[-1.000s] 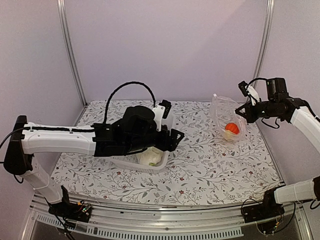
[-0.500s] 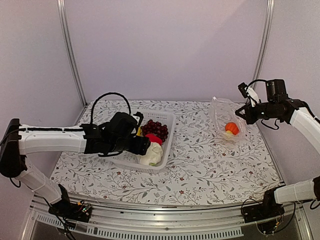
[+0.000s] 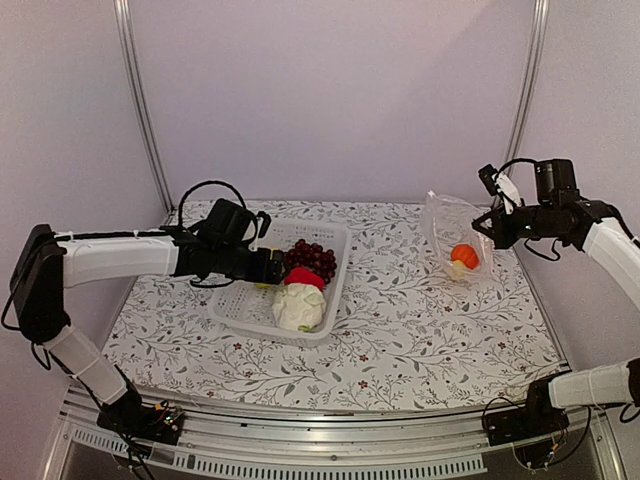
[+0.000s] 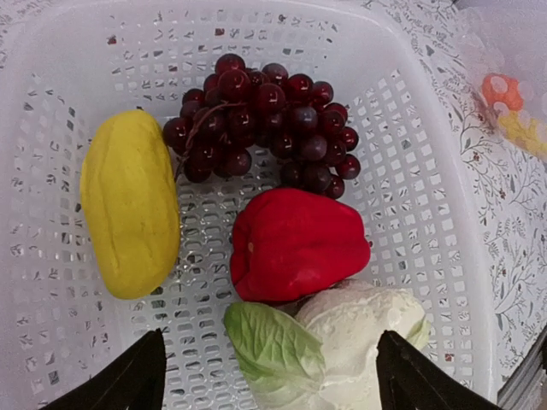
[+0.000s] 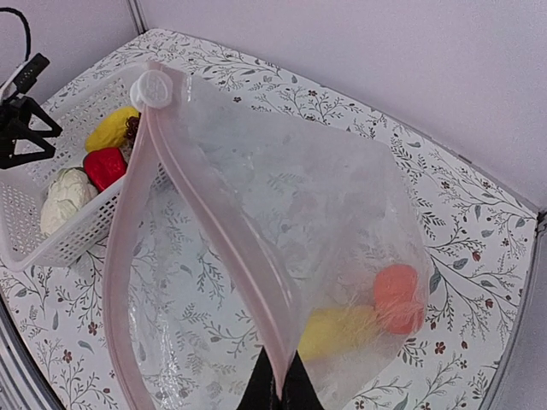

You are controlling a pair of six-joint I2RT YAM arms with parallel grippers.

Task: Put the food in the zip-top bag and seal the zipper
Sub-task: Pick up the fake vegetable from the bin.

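My right gripper (image 3: 490, 226) (image 5: 280, 389) is shut on the rim of the zip-top bag (image 3: 450, 225) (image 5: 282, 213), which hangs open above the table's right side. Its pink zipper (image 5: 214, 222) runs along the mouth. An orange fruit (image 3: 462, 255) (image 5: 397, 297) and a yellow piece (image 5: 338, 331) lie inside. My left gripper (image 3: 272, 268) (image 4: 273, 384) hovers open and empty over the basket's left part. Below it lie the grapes (image 4: 265, 120), the red pepper (image 4: 295, 243), the cauliflower (image 4: 359, 333) and a second yellow piece (image 4: 130, 201).
The white perforated basket (image 3: 240, 302) (image 4: 427, 171) stands left of centre on the flowered tablecloth. The left arm stretches across from the left edge. Metal frame posts stand at both back corners.
My left arm has drawn back to the left from over the basket, uncovering the food in it. The right gripper and the bag have stayed put.
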